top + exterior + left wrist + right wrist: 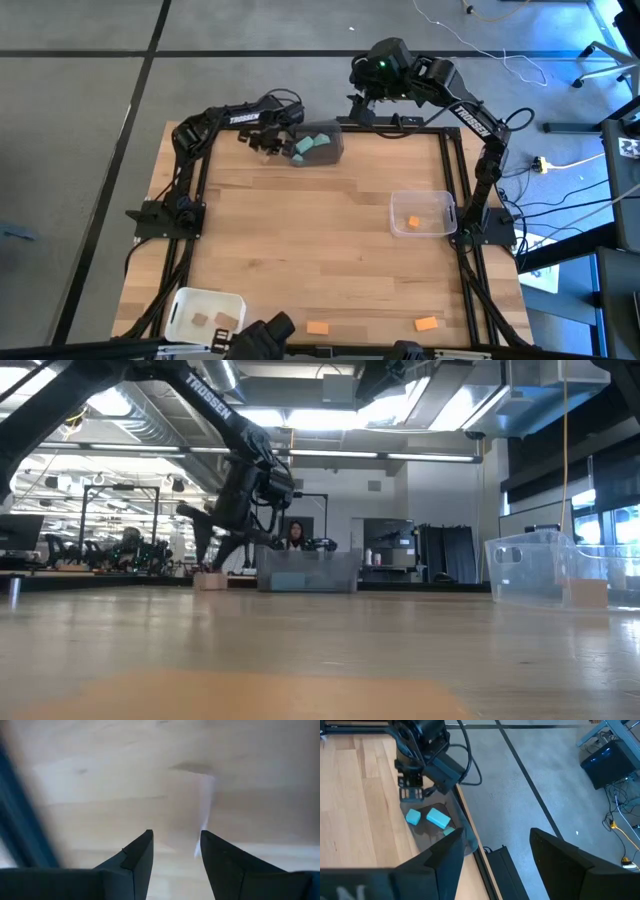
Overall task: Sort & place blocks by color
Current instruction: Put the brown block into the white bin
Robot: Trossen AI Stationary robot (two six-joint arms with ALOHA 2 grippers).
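Orange blocks (318,328) at near edge, left pincer (268,146) apart beside grey bin (322,143), right pincer (492,862) seemingly apart

Colours I saw across the pale wood counter (300,230)

I saw teal-green blocks (312,146) in the dark grey bin (331,142), one orange block (413,221) in the clear bin (424,213), tan blocks (212,319) in the white bin (203,316), and two orange blocks (318,328) loose on the light, grained wood. Both arms were black.
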